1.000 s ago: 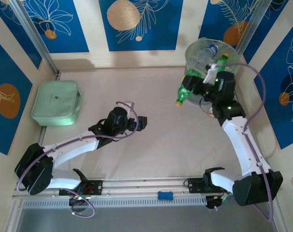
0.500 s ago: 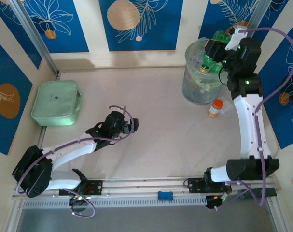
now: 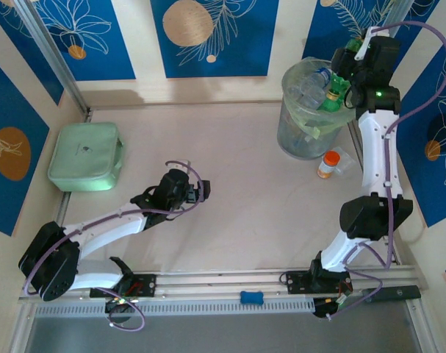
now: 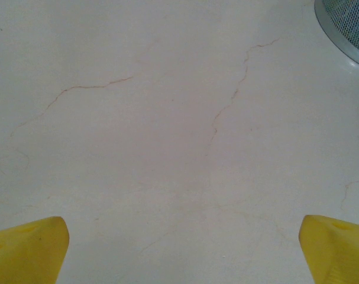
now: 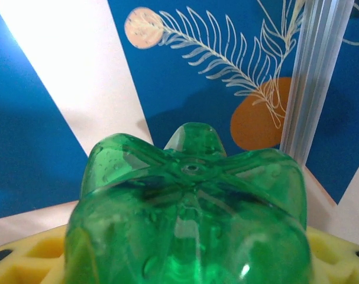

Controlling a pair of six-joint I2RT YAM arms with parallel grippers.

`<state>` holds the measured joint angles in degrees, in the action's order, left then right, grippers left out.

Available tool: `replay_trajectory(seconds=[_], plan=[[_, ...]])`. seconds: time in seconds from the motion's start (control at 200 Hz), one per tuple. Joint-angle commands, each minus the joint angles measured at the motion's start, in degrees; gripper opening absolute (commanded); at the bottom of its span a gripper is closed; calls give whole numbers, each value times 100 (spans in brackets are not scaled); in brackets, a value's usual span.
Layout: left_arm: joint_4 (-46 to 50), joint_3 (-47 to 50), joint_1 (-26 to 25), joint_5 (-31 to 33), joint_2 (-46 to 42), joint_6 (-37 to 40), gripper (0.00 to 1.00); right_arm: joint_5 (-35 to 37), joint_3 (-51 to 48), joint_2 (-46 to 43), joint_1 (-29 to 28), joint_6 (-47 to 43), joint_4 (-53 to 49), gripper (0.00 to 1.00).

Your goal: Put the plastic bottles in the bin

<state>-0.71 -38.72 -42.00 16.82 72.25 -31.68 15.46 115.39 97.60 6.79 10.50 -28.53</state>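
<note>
The green bottle (image 3: 333,91) slants over the bin (image 3: 292,137) — cap downward.

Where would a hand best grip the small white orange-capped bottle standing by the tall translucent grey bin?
The small white orange-capped bottle seems to stand upright, so grip its body just below the cap, from the near side; the tall translucent grey bin crowds its far left.

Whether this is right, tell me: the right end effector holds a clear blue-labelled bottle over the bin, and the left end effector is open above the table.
Wrong colour: the bottle is green, as the right wrist view shows. The right end effector holds the green bottle over the bin, and the left end effector is open above the table.
</note>
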Motion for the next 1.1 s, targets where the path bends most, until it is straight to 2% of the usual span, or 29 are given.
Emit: replay_trajectory(seconds=[0.0, 0.25, 0.49, 0.685, 0.855, 1.09], plan=[[148, 31, 71, 75, -167, -90, 99, 106, 174, 325, 15, 101, -222, 43], [299, 144, 70, 186, -438, -134, 99, -232, 504, 932, 9, 436, -330, 44], [370, 207, 72, 204, -563, -227, 99, -464, 1524, 1789, -10, 788, -1040, 48], [384, 220, 80, 199, -589, -242, 99, -162, 2022, 2136, -62, 882, -1527, 60], [466, 189, 94, 319, -624, -141, 99, 217, 2055, 1972, -62, 806, -1537, 80], [322, 183, 324, 188, -720, -147, 99, 79, 2027, 1564, -46, 564, -1455, 90]])
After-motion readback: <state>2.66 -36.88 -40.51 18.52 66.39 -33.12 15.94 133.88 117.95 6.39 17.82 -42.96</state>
